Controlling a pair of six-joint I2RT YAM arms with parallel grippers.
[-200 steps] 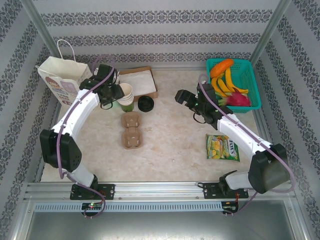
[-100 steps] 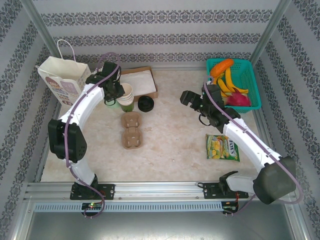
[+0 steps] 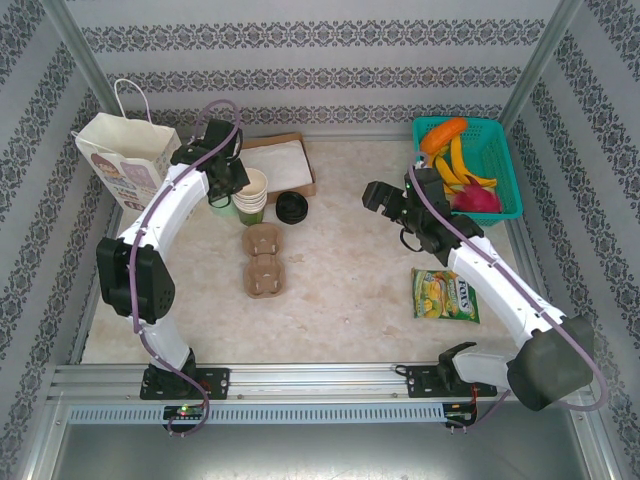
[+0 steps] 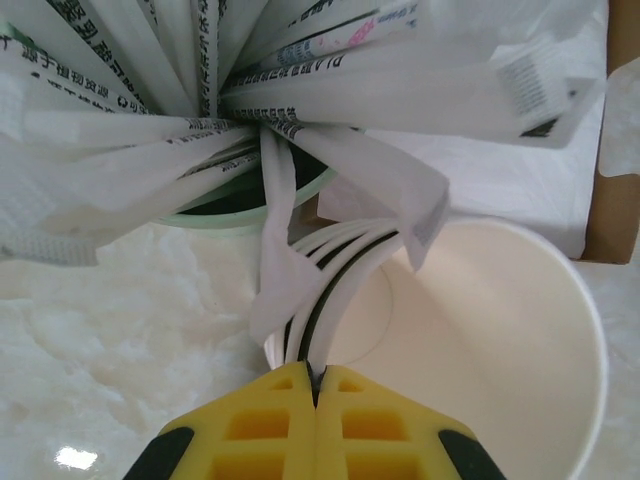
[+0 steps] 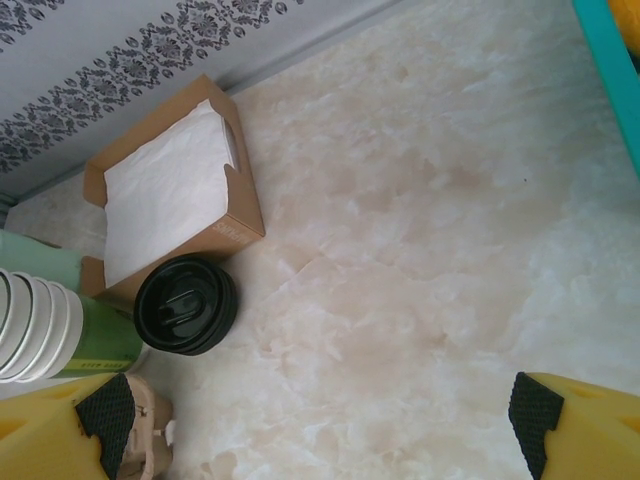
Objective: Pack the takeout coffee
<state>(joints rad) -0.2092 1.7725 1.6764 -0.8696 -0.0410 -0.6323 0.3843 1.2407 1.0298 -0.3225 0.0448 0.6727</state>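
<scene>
A low stack of black cup lids stands on the bench (image 3: 340,280) toward the far left. It is wider than it is tall, with no cup under it. It sits just beside the near corner of the napkin box (image 5: 170,200) and just right of the stack of cream cups (image 3: 253,188).

I'd expect it to be light, with thin plastic rims that give under a hard squeeze. The slick lids might slide apart if pulled. The dark rim of the stacked lids looks the safest place to hold.

The right gripper (image 5: 320,420) has its fingers spread wide, well apart from the lids. The left gripper (image 4: 315,372) has its fingers pressed together over the cream cups, among the white wrapped sticks (image 4: 150,130). What they pinch, if anything, I cannot tell.
</scene>
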